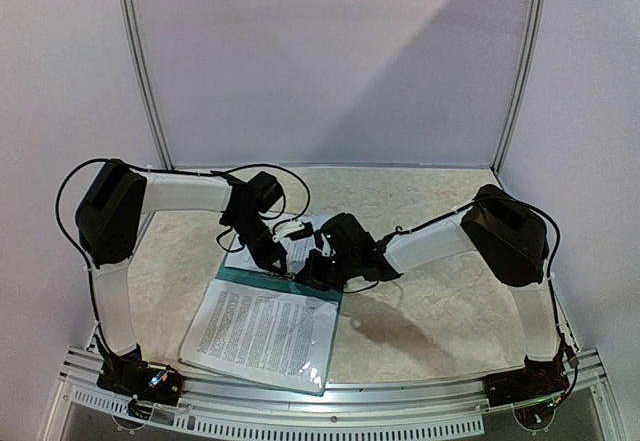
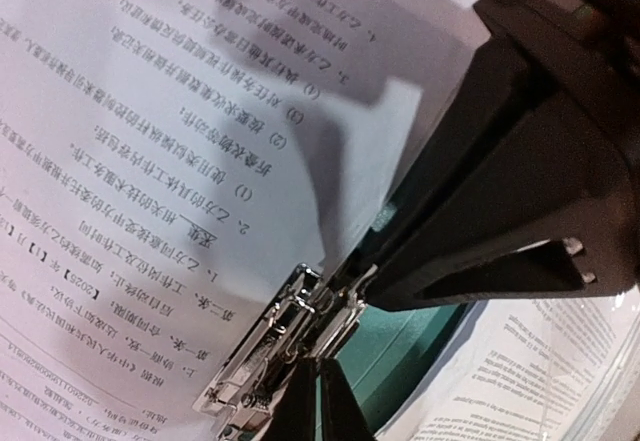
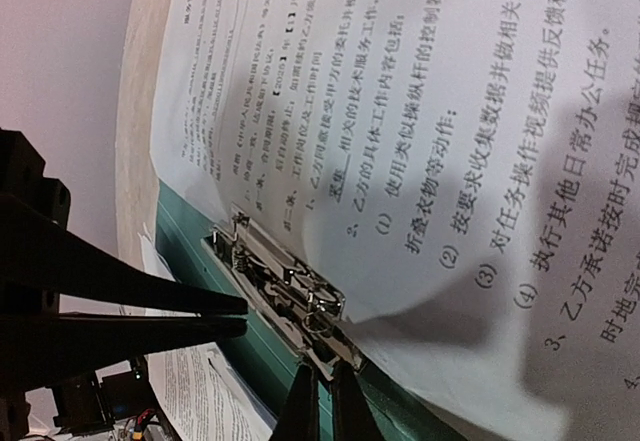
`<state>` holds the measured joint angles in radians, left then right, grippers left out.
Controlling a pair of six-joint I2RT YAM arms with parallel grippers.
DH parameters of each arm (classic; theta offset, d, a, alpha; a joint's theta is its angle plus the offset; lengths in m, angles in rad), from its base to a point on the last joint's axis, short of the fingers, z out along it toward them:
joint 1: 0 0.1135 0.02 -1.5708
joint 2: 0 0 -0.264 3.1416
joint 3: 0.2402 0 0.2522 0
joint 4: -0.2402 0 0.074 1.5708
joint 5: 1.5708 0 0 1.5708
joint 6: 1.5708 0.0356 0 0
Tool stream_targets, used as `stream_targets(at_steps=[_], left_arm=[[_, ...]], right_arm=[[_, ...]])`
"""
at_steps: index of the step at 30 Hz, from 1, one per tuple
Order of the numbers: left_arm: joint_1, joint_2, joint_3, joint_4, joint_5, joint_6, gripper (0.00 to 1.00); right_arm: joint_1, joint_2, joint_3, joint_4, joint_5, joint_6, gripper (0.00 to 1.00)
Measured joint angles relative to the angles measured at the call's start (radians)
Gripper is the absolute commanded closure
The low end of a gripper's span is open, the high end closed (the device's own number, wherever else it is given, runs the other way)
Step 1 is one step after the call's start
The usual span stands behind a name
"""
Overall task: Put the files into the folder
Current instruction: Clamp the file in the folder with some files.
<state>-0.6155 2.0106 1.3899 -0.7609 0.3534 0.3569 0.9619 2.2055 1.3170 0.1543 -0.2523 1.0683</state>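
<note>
Bases of both arms sit at the near rail [image 1: 400,393], top view. The folder [image 1: 285,281] lies just beyond, left of centre, its near corner reaching the rail. Printed sheets [image 1: 260,326] cover it, leaving a teal strip across the middle, between the sheets. Left gripper [image 1: 278,256] and right gripper [image 1: 312,266] meet over that strip, close together. Table [image 1: 440,301] surface shows to the right and behind, up to the back wall. Left wrist view: own jaws closed to a slit, tips at the silver clip [image 2: 285,336]; a sheet's edge curls beside it; right gripper crowds the right side. Right wrist view: own jaws closed at the clip's near end; left gripper's jaws nearly touching, just beside the clip. The right jaws most likely pinch something at the clip; whether the left ones do cannot be told.
</note>
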Motion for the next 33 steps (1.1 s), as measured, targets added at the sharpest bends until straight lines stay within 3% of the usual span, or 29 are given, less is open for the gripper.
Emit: stream_targets(at_steps=[33], left_arm=[[0.008, 0.042, -0.005, -0.045, 0.003, -0.022, 0.97]], right_arm=[[0.0, -0.006, 0.002, -0.013, -0.073, 0.0, 0.86]])
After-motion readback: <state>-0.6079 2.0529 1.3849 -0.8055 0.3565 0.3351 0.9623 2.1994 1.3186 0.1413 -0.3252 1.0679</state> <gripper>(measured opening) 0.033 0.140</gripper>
